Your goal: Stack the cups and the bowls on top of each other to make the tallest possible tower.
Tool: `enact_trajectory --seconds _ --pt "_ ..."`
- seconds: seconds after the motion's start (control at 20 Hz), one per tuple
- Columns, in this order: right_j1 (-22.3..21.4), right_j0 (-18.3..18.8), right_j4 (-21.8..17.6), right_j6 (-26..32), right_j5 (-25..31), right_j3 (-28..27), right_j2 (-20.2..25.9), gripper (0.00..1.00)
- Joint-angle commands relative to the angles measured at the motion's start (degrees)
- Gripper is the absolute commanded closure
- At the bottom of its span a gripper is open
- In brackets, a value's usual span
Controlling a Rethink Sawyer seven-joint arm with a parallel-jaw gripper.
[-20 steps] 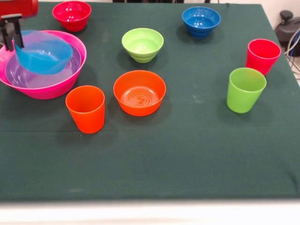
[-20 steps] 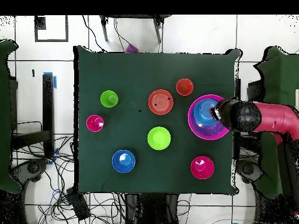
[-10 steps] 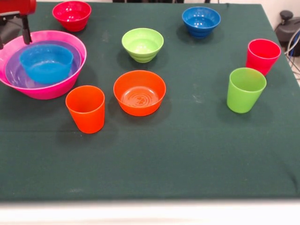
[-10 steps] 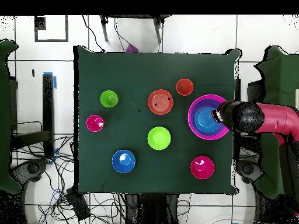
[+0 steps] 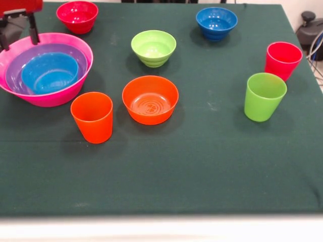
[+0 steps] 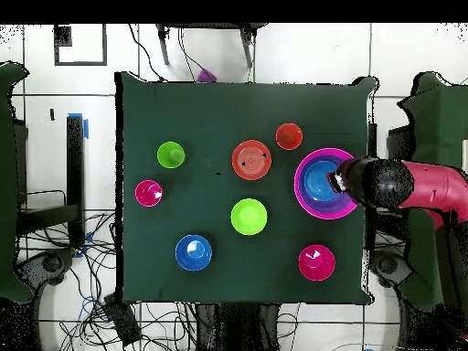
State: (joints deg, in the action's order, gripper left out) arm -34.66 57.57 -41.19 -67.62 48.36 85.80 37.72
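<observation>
The tower is a huge pink bowl [image 5: 87,56] [image 6: 301,190] at the table's left edge, holding a purple bowl [image 5: 14,70] with a light blue bowl [image 5: 49,73] [image 6: 319,181] nested level inside. My gripper [image 5: 19,34] [image 6: 338,180] hangs open just above the stack's far rim, holding nothing. Loose bowls stand around: orange [image 5: 150,99], lime green [image 5: 153,48], dark blue [image 5: 216,22], red-pink [image 5: 77,16]. The orange cup [image 5: 92,117] stands in front of the stack. Upright at the right are the lime cup [image 5: 264,96] and the red-pink cup [image 5: 282,59].
A dark green cloth [image 5: 192,166] covers the table. In the overhead view, cables [image 6: 110,315] lie on the floor beside it, and the red arm [image 6: 430,187] reaches in over the table's right edge.
The light blue bowl, held tilted over the stack a second ago, has been let go and settled flat in the purple bowl. The gripper has shifted slightly sideways.
</observation>
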Motion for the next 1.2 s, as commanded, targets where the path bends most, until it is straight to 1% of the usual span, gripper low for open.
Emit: enact_trajectory --seconds 0.05,0.15,0.25,0.5,0.7,0.95,1.2 --pt "-2.26 -6.70 4.74 -6.49 0.69 8.19 0.05 0.00" --pt "-3.02 -8.99 5.96 -10.97 -0.94 8.73 -0.94 0.00" --pt "-3.40 -11.20 6.72 -13.54 -1.79 8.61 -2.28 0.00" --pt "-3.59 -16.65 8.53 -18.53 -3.16 7.30 -5.91 0.00" --pt "-3.32 -20.17 8.78 -21.61 -4.37 6.44 -8.45 0.00" --pt "-2.63 -22.62 8.88 -23.41 -4.10 4.38 -10.06 0.00" --pt "0.59 -23.42 7.27 -23.92 -5.99 1.51 -10.94 0.00"
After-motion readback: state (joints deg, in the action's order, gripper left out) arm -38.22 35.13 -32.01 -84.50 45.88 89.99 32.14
